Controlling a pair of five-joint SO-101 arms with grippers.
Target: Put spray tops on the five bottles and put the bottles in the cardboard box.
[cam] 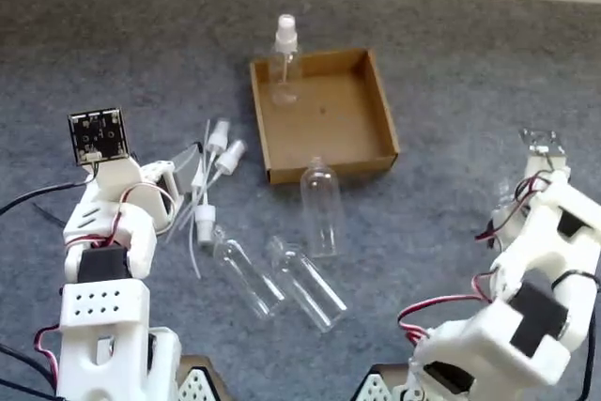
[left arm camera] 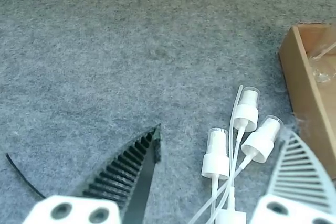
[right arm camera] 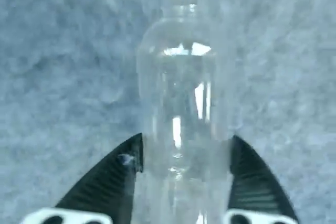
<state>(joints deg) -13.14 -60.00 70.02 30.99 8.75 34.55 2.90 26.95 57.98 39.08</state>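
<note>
Bottle (right arm camera: 178, 87) sits between the right claw's open fingers.

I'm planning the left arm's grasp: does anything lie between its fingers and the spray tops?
Nothing visible does. The left gripper is open, and the spray tops lie on the mat just ahead of its fingers.

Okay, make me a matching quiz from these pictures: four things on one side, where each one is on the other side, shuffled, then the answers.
Things:
1. capped bottle
2. loose spray tops
3. three bare bottles
4. fifth bottle

Places:
A. between the right gripper's open fingers
B. lying on the table, between box and arms
C. standing in the cardboard box
D. just ahead of the open left gripper

Pairs: 1-C, 2-D, 3-B, 4-A
</note>
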